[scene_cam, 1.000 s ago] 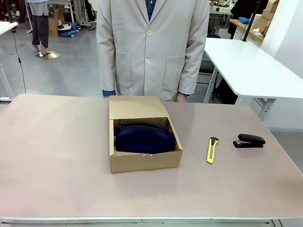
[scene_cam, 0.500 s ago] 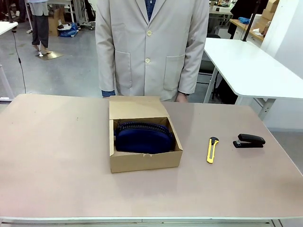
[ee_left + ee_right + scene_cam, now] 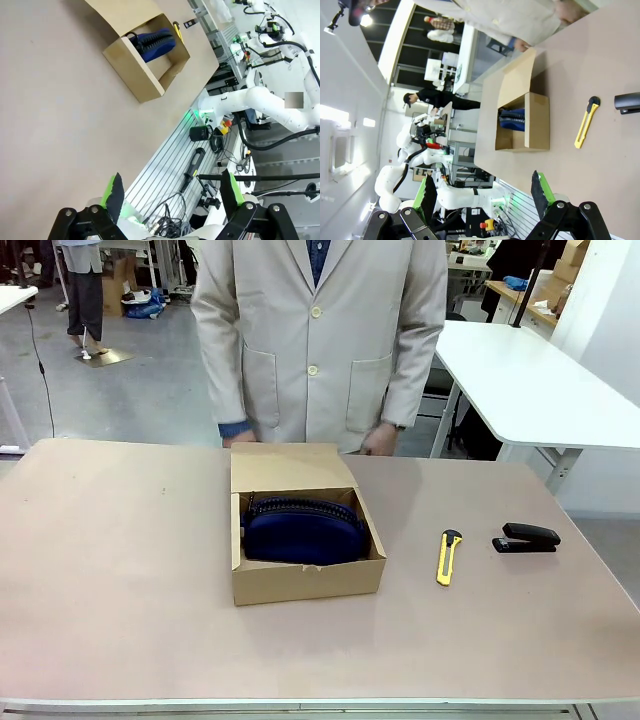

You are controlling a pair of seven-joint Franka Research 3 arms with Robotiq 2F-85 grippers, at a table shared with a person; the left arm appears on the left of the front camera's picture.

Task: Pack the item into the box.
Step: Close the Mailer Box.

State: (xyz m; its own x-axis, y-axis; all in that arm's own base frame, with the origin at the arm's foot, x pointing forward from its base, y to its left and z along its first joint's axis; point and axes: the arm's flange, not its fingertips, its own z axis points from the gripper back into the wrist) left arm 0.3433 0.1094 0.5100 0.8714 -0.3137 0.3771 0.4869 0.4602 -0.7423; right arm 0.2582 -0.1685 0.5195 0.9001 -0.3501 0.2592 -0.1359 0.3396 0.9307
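The shallow brown corrugated cardboard box [image 3: 300,580] sits on the beige worktop [image 3: 120,570] with its lid flap folded back. The dark navy fabric zip pouch [image 3: 303,530] lies inside, filling it nearly wall to wall. The box is well ahead of the left pincer [image 3: 172,187] and the right pincer [image 3: 484,187], both spread wide and holding nothing. The box's front wall hides the pouch's lower part. In the right wrist view the black stapler [image 3: 627,102] is cut off at the edge, near a yellow utility knife [image 3: 586,122].

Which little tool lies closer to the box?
The yellow utility knife; the black stapler lies beyond it, farther from the box.
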